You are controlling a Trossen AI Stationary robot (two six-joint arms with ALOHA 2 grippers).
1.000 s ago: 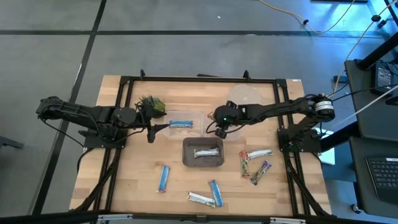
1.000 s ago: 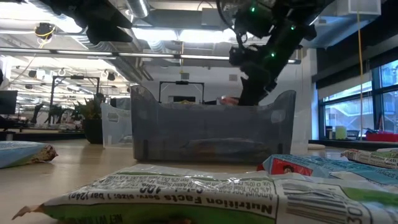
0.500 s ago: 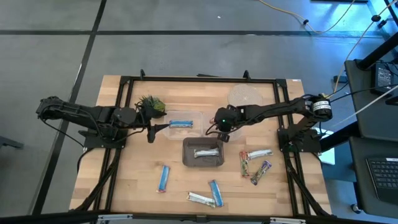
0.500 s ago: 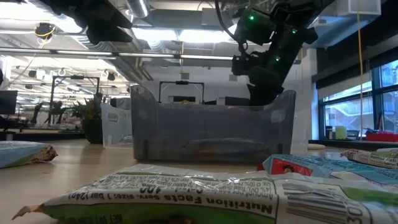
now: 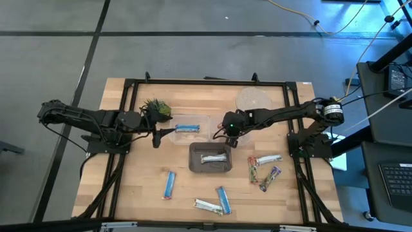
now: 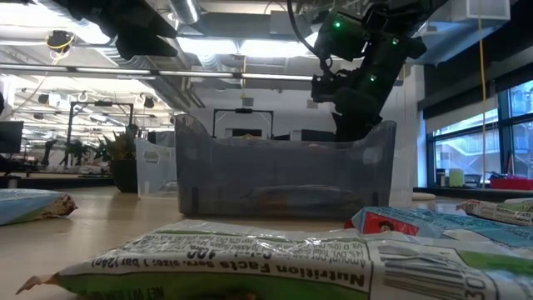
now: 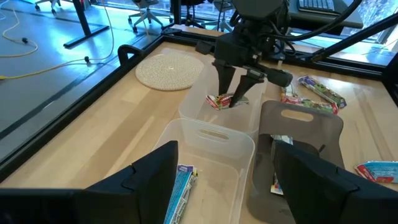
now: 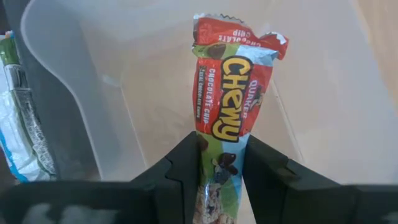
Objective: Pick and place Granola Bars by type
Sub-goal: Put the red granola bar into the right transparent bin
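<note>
My right gripper (image 8: pixel 221 160) is shut on a red and green multicoloured granola bar (image 8: pixel 219 106) and holds it low inside a clear bin (image 7: pixel 205 106) near the table's middle. My left gripper (image 7: pixel 227 186) is open and waits above a second clear bin (image 5: pixel 187 127), where a blue bar (image 7: pixel 179 193) lies flat. A grey bin (image 5: pixel 209 158) holds a silver-white bar. Two blue bars (image 5: pixel 169 183) and a silver-white one (image 5: pixel 207 205) lie flat near the near edge. Multicoloured bars (image 5: pixel 265 159) lie flat to the right. My right gripper pinches the multicoloured bar between its two fingers (image 8: pixel 186 168), on the part of the wrapper near one end (image 8: pixel 217 152). The fingers slant down into the clear bin from above, along the bar. The bar's other end (image 8: pixel 239 34) points ahead over the bin floor.
A round woven coaster (image 5: pixel 252 98) lies near the far edge and a small green potted plant (image 5: pixel 156 107) stands at the far left. A black frame (image 5: pixel 206 82) runs around the wooden table top. In the low view the grey bin (image 6: pixel 283 179) hides my right gripper's fingertips.
My right gripper has gone down with the multicoloured bar, so that the bar has dropped out of sight behind the grey bin's rim in the low view. It has also shifted slightly toward the near edge. In the last half second it has kept still.
</note>
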